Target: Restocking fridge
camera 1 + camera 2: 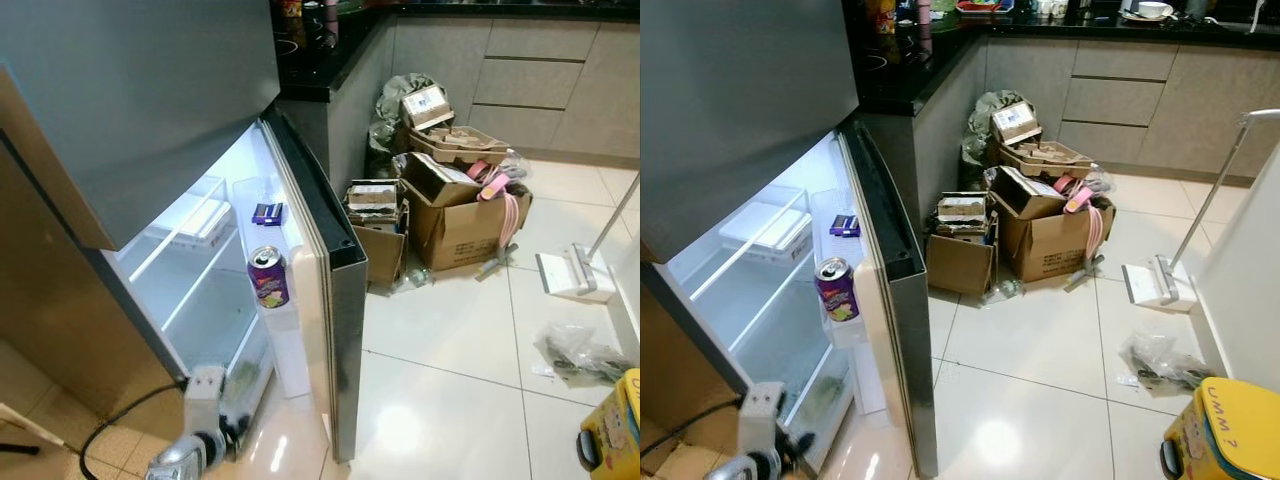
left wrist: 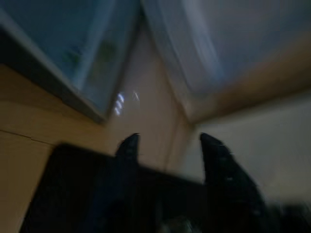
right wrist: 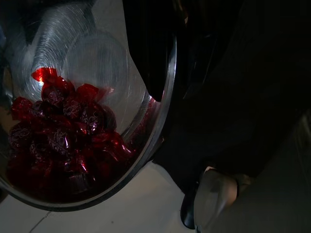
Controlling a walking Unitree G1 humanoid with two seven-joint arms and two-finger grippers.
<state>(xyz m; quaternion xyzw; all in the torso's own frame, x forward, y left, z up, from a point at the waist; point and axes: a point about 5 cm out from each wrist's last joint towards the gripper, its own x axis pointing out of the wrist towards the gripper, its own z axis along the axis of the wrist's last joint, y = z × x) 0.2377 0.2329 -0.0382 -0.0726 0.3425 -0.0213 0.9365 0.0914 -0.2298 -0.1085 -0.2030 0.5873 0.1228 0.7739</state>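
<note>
The fridge (image 1: pixel 130 120) stands open, its door (image 1: pixel 325 300) swung toward me. A purple drink can (image 1: pixel 268 277) stands upright on a door shelf, with a small dark purple box (image 1: pixel 267 212) on the shelf above. My left gripper (image 1: pixel 232 432) hangs low by the foot of the fridge; in the blurred left wrist view it (image 2: pixel 169 141) is open with nothing between the fingers (image 2: pixel 127 145). In the right wrist view my right gripper (image 3: pixel 170 87) is shut on the rim of a round metal bowl of red wrapped sweets (image 3: pixel 63 141), one finger (image 3: pixel 148 53) inside the rim.
Open cardboard boxes (image 1: pixel 455 215) full of scraps are piled against the grey cabinets beyond the door. A white floor mop head (image 1: pixel 572 275), a crumpled plastic bag (image 1: pixel 580 352) and a yellow container (image 1: pixel 615 430) lie on the tiled floor at right. A black counter (image 1: pixel 330 55) runs behind the fridge.
</note>
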